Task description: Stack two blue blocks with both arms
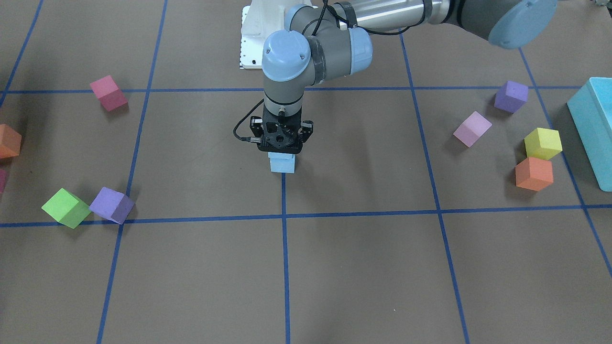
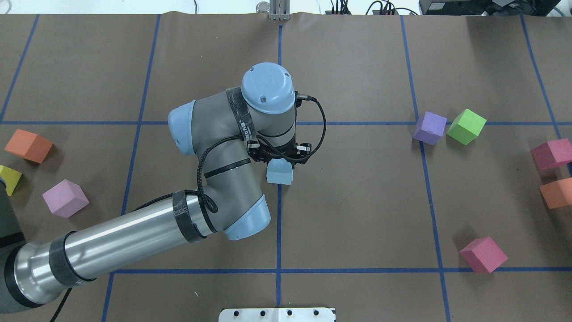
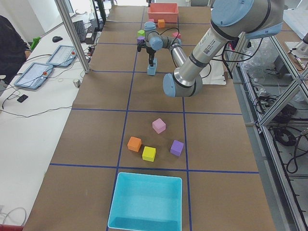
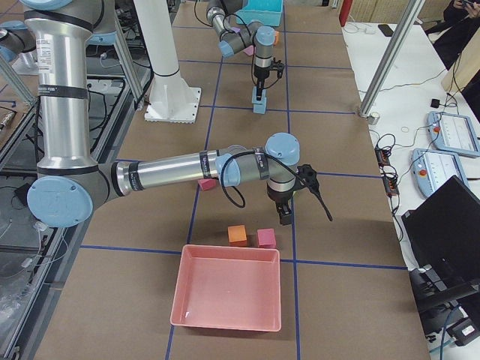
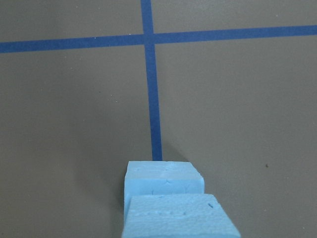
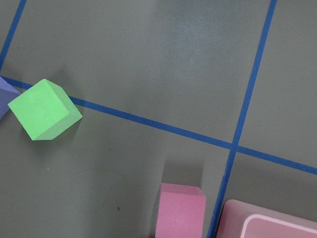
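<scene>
Two blue blocks stand stacked on a blue tape line at the table's middle. The lower block (image 1: 282, 166) (image 5: 163, 177) rests on the brown paper, and the upper block (image 1: 281, 155) (image 5: 178, 217) sits on it, a little offset in the left wrist view. My left gripper (image 1: 280, 149) (image 2: 280, 163) points straight down onto the stack and looks shut on the upper block, though its fingertips are hidden. My right gripper (image 4: 286, 217) hangs low over the table near a pink tray, and I cannot tell whether it is open or shut.
Loose cubes lie on both sides: purple (image 2: 430, 128), green (image 2: 466, 126) and pink (image 2: 483, 254) on one, orange (image 2: 28, 145) and lilac (image 2: 65, 198) on the other. A teal box (image 1: 595, 129) is at one end, the pink tray (image 4: 227, 296) at the other.
</scene>
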`<state>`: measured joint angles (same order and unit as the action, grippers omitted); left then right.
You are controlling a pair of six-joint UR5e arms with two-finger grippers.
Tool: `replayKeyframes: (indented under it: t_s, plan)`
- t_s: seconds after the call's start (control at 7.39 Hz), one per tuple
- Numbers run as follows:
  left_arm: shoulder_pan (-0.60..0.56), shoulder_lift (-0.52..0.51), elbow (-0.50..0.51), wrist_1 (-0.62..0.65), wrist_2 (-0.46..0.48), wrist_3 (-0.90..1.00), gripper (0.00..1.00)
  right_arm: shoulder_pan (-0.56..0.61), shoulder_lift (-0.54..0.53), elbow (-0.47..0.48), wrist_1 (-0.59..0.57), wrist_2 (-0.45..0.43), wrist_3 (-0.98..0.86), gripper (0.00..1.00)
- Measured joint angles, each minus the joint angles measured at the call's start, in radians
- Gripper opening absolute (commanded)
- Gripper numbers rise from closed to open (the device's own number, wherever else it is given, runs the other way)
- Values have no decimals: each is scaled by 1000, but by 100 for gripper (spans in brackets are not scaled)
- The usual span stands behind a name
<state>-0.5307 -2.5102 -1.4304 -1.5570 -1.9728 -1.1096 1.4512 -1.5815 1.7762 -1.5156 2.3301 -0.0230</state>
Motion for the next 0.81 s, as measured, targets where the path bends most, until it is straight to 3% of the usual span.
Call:
replayKeyframes:
  t_s: [0.54,0.81]
  plan:
    - [0,0,0,1,24,19,59,0,0,2,0,0,0,100]
    - [0,2,0,2,30,23,72,0,0,3,0,0,0,100]
